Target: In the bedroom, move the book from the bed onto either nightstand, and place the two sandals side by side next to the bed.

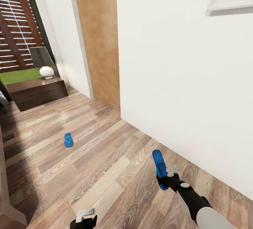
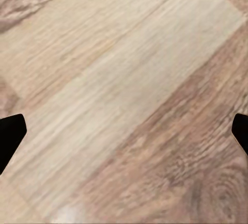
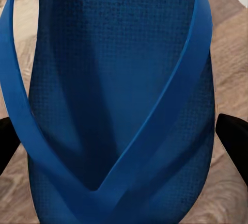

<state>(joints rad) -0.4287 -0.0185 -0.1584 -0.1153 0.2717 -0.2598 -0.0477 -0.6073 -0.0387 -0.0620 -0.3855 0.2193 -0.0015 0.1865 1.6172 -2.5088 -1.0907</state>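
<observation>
I've got one blue sandal (image 1: pixel 160 168) gripped in my right hand (image 1: pixel 168 177) above the plank floor (image 1: pixel 105 172) beside the white wall (image 1: pixel 182 74), its mate (image 1: pixel 68 140) lying well apart toward the nightstand (image 1: pixel 37 92), my left hand (image 1: pixel 85 218) spread wide, holding nothing.

I'm seeing one blue sandal (image 1: pixel 68 140) lying flat on the plank floor, its mate (image 1: pixel 160 167) held in my right hand near the wall.
</observation>
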